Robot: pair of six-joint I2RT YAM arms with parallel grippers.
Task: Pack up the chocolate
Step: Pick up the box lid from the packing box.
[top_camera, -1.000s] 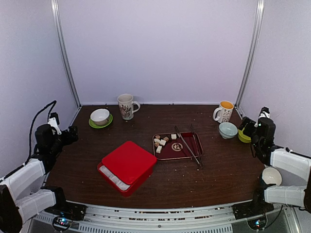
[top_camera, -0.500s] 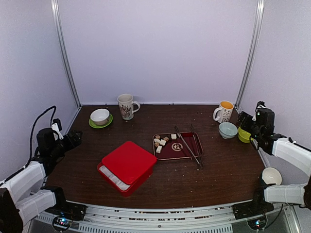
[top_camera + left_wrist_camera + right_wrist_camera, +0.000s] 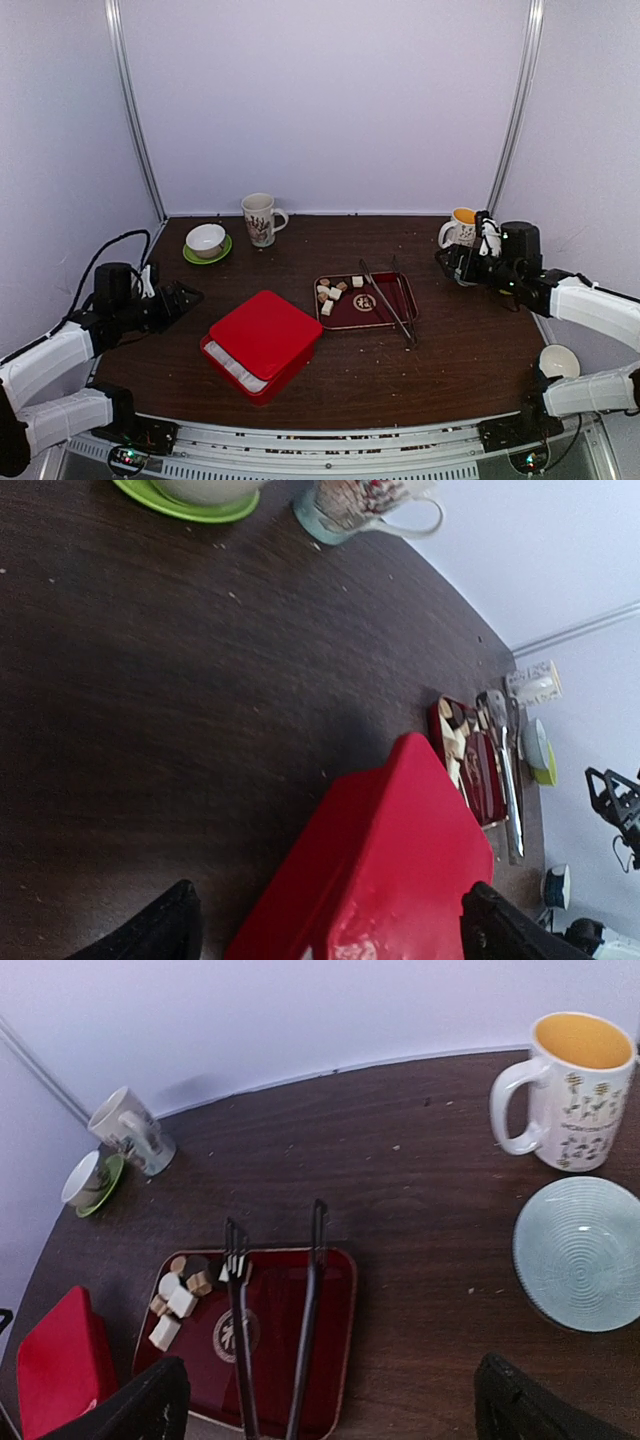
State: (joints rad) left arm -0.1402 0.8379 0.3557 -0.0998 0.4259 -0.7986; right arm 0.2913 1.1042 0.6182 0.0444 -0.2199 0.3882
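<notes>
- While both arms reach in low over the dark table, the chocolate sits loose at mid-table: small cream cubes and brown lumps bunched at the left end of a shallow red tray.
- Metal tongs lie across the tray's right half. Their long axis runs from the far rim to the near rim, with the joined end nearest the arm bases.
- Just left of the tray, a square red box sits with its lid on. A strip of white shows under the lid's near edge.
- Left gripper: fingers spread wide, holding nothing. It is near the box's left corner but not touching it, and the box lies between it and the chocolate.
- Right gripper: fingers also spread wide and empty. It is beside a white mug at the far right.
- From the right gripper, the tray lies to the left and a little toward the bases, tongs first, chocolate beyond them.
- Judged by position, the right arm is nearer the tongs and pieces, and the left arm is nearer the box, which looks to need opening first.
</notes>
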